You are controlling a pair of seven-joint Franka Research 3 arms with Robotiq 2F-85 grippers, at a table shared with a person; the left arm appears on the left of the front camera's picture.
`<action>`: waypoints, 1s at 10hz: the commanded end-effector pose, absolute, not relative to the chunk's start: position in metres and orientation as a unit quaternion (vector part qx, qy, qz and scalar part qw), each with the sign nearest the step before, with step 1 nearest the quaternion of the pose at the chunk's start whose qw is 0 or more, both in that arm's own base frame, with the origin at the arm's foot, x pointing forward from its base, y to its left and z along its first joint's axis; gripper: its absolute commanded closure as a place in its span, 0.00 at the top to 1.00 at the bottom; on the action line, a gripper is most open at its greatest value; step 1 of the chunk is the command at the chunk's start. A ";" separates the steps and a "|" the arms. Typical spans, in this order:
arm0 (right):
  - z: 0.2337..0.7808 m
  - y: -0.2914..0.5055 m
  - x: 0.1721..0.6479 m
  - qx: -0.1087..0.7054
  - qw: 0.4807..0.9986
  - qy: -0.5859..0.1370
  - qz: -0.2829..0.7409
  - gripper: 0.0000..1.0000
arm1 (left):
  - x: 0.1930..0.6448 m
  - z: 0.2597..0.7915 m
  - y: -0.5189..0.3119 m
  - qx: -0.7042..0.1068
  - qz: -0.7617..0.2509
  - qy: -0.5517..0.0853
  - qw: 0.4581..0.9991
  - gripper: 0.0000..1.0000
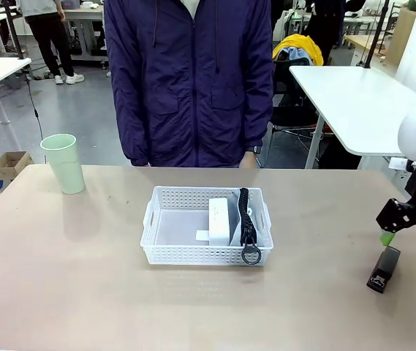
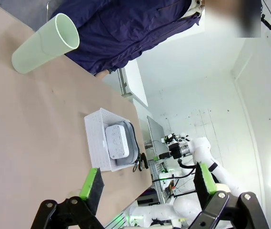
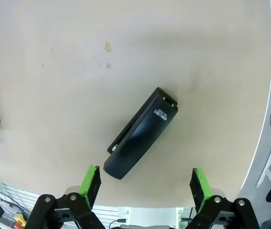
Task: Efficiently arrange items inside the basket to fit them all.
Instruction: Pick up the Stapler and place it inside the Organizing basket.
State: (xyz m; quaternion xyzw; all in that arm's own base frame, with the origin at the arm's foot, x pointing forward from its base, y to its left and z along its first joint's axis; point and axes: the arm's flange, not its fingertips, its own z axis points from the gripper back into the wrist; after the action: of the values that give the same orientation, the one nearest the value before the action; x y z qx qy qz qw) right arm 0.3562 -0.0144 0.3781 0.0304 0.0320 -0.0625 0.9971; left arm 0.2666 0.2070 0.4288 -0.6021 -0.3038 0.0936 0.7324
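Note:
The white lattice basket (image 1: 165, 254) sits mid-table with a small white box (image 1: 218, 219) and the grey zip pouch (image 1: 247, 219) standing on edge inside it. A pale green cup (image 1: 63, 163) stands upright at the far left of the table. Flat on the table at the right lies the black stapler (image 1: 384, 269). My right gripper (image 1: 411, 237) hovers open just above it, apart from it. In the right wrist view the stapler (image 3: 141, 133) lies diagonally ahead of the green pads (image 3: 91, 180). My left gripper (image 2: 147, 186) is open and empty, with the basket (image 2: 95, 136) and cup (image 2: 45, 44) ahead.
A person in a dark blue jacket (image 1: 189, 80) stands at the far edge of the table, behind the basket. White tables (image 1: 361, 102) stand beyond. The basket's left half is free. The table's right edge (image 3: 264, 109) runs close to the stapler.

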 end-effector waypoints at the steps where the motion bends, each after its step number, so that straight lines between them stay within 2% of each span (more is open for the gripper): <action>1: 0.340 -0.016 0.333 0.042 0.996 0.018 -0.074 1.00 | 0.266 0.429 0.205 -0.606 0.087 -0.315 0.725 1.00; 2: 0.340 -0.014 0.335 0.053 0.995 0.011 -0.078 1.00 | 0.266 0.429 0.205 -0.606 0.087 -0.315 0.725 1.00; 3: 0.371 -0.018 0.360 0.035 0.997 0.032 -0.068 1.00 | 0.266 0.429 0.205 -0.606 0.087 -0.315 0.725 1.00; 7: 0.367 -0.018 0.363 0.040 0.996 0.030 -0.070 1.00 | 0.266 0.429 0.205 -0.606 0.087 -0.315 0.725 1.00; 10: 0.351 -0.005 0.361 0.051 0.978 0.038 -0.199 1.00 | 0.266 0.429 0.205 -0.606 0.087 -0.315 0.725 1.00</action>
State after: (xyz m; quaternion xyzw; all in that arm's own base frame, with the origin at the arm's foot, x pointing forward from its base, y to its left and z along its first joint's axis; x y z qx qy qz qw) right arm 0.3634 -0.0119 0.3610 0.0488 0.0384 -0.1396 0.9883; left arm 0.2666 0.2070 0.4289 -0.6021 -0.3038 0.0936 0.7324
